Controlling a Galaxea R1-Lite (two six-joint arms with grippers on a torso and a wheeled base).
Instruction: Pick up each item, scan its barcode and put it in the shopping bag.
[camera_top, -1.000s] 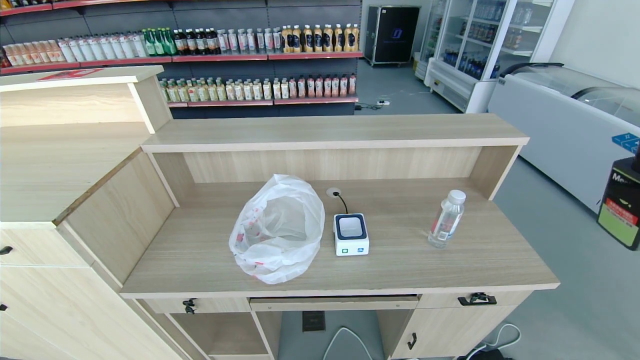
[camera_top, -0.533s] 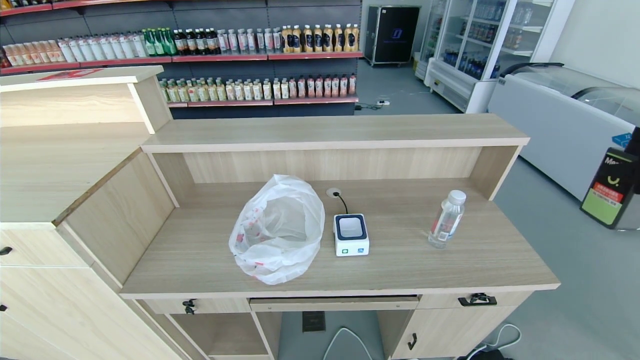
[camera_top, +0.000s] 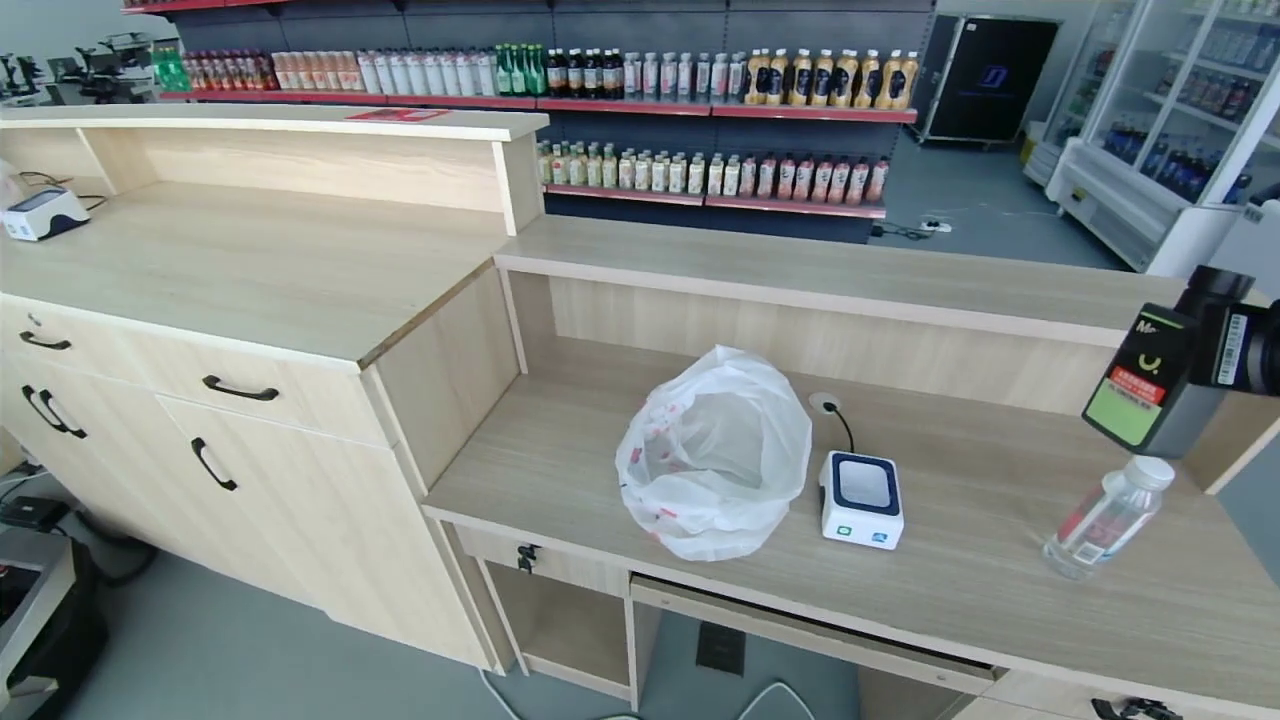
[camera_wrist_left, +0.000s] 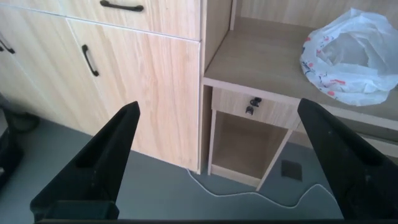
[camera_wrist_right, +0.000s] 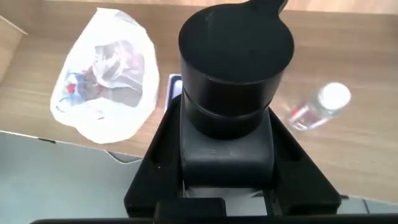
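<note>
Down by the counter's front at the left, the left gripper (camera_wrist_left: 219, 112) is hanging with its dark fingers spread wide and nothing between them, well clear of the work. On the light wooden counter (camera_top: 545, 465), the crinkled white plastic shopping bag (camera_top: 715, 455) is sitting with its mouth gaping upward, and the small white box scanner with a dark window (camera_top: 862, 497) is standing just beside it. Further right, a clear plastic water bottle with a white cap (camera_top: 1105, 518) is standing untouched. Above it, the right gripper (camera_wrist_right: 227, 124) is clamping a dark grey bottle with a black cap and green label (camera_top: 1150, 400), tilted in the air. By the look of it, the carry to the scanner is the step in hand. The arm should be passing high enough to miss the water bottle, then turning the white barcode patch (camera_top: 1232, 350) down toward the window and pausing close above it without touching.
</note>
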